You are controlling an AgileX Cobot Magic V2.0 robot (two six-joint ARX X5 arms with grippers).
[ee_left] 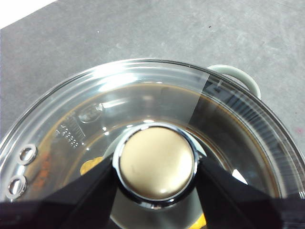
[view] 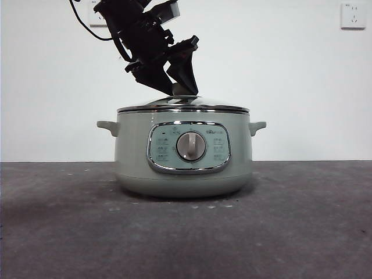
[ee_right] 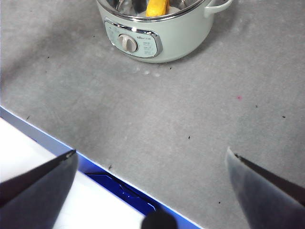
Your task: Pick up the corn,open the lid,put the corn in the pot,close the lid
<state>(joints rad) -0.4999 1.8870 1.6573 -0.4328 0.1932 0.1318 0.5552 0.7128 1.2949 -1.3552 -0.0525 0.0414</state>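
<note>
The sage-green pot [view: 133, 168] stands mid-table with its dial facing the front view. The glass lid [view: 221, 108] rests on its rim. My left gripper [view: 174, 86] reaches down onto the lid's knob [ee_left: 156, 162], with one jaw pressed against each side of it [ee_left: 156, 168]. The yellow corn [ee_right: 157, 7] lies inside the pot under the glass; bits of it show in the left wrist view [ee_left: 90, 166]. My right gripper [ee_right: 152, 191] is open and empty, well back from the pot [ee_right: 176, 43], over the table's edge.
The grey table [view: 302, 221] stretches around the pot. A blue strip [ee_right: 109, 183] and a white surface [ee_right: 28, 148] border the table's edge under my right gripper. Wall sockets [view: 353, 14] sit on the white wall behind.
</note>
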